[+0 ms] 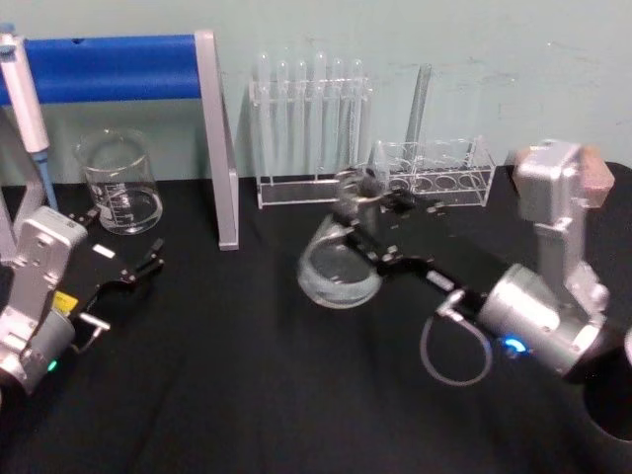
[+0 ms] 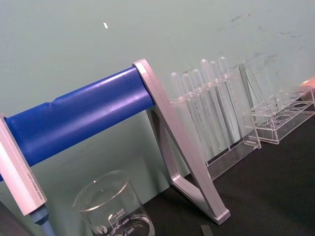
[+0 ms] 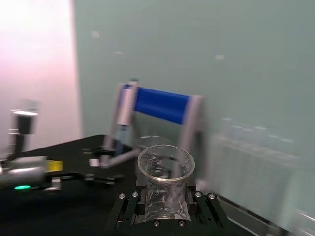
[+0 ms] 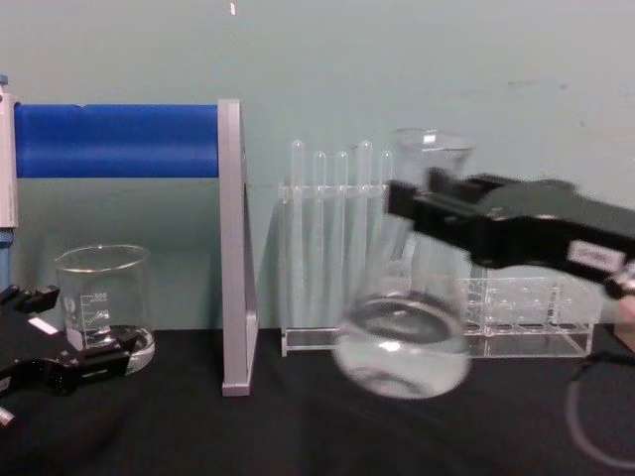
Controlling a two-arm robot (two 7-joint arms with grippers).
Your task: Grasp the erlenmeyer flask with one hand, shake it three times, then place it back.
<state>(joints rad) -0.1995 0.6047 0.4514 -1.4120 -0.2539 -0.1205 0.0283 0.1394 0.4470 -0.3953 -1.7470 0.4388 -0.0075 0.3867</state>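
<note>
The erlenmeyer flask (image 1: 339, 269) is clear glass with a wide round base and a narrow neck. It hangs just over the black table near the middle, in front of the test tube racks. My right gripper (image 1: 367, 202) is shut on its neck, reaching in from the right. In the chest view the flask (image 4: 407, 342) has the black hand (image 4: 442, 213) clamped across its neck below the flared rim. The right wrist view looks along the jaws at the flask's rim (image 3: 165, 164). My left gripper (image 1: 123, 291) rests open at the table's left side, holding nothing.
A glass beaker (image 1: 118, 183) stands at the back left under a blue-barred stand (image 1: 109, 67) with a grey leg (image 1: 222, 148). A pipette (image 1: 25, 99) hangs at the far left. A rack of test tubes (image 1: 311, 128) and a lower clear rack (image 1: 439, 176) line the back.
</note>
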